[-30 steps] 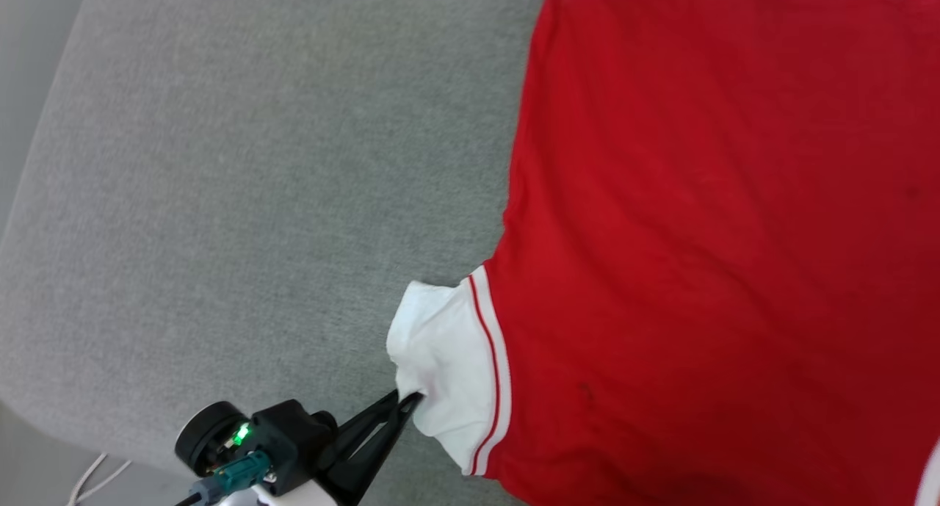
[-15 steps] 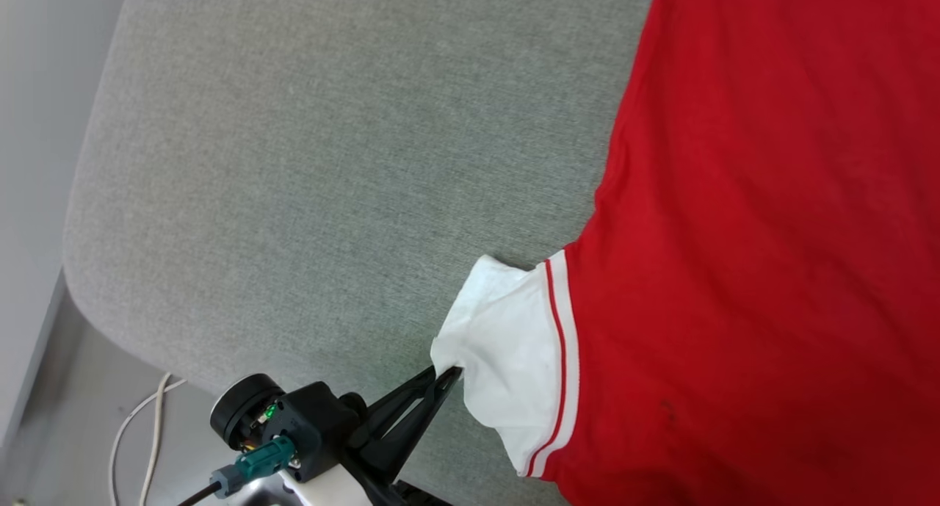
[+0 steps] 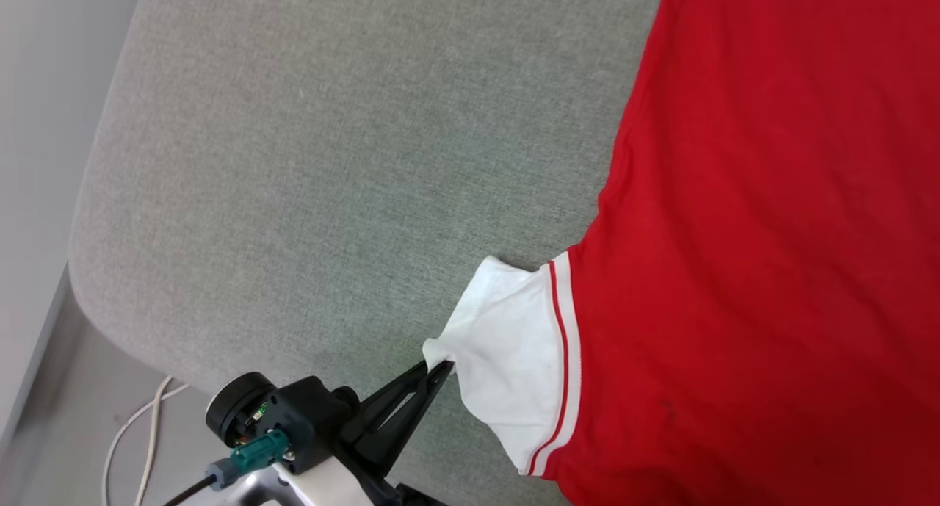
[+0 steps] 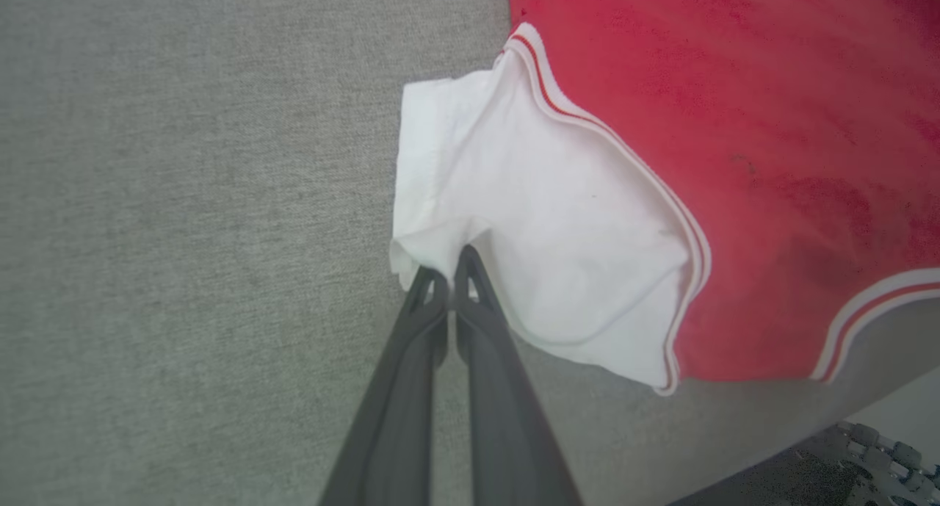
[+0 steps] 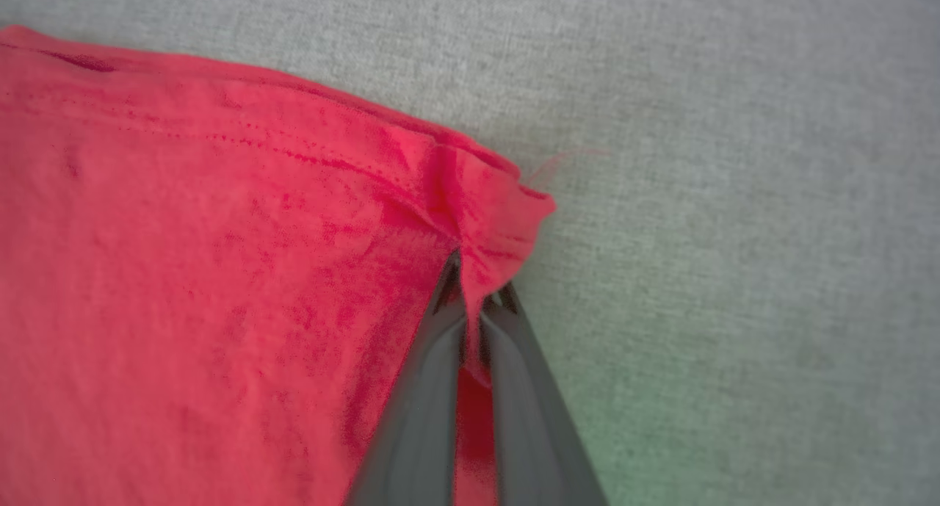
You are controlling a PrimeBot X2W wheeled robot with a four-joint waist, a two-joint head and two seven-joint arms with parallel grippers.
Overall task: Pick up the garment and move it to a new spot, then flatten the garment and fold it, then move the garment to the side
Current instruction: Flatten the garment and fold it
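The left tool (image 3: 440, 368) is clamped on the white sleeve (image 3: 507, 344) edge at its tips; the right tool (image 5: 476, 289) pinches a red hem corner. The garment (image 3: 749, 234) spreads flat beyond both, on the grey bench (image 3: 330, 161).

High head view, close wrist views, common garment (image 3: 734, 271)

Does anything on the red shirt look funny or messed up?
Yes. The white sleeve is tugged into a point by the left gripper, and the right gripper bunches a red corner into a crease.
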